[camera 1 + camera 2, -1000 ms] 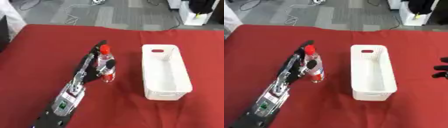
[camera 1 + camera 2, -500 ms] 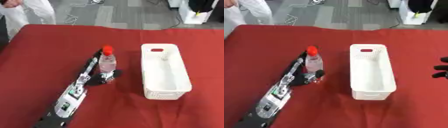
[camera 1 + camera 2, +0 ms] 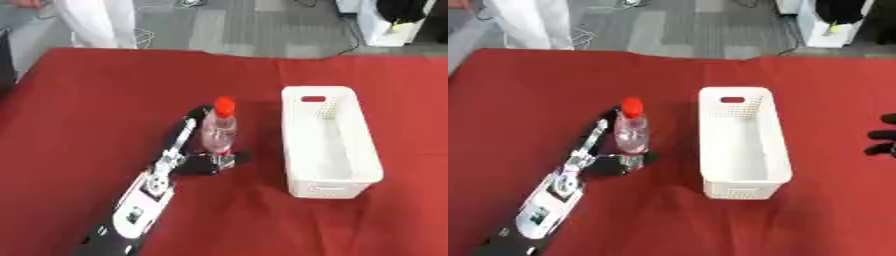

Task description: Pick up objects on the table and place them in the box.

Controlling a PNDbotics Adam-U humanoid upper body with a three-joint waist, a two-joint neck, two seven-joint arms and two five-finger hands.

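Red cloth covers the tabletop, where a clear bottle with a red cap stands upright, left of the white box and apart from it. Left hand has its fingers still mostly open, on either side of the bottle. Right hand shows only as dark fingertips at the right eye view's right edge; whether those fingers are apart or together I cannot tell.
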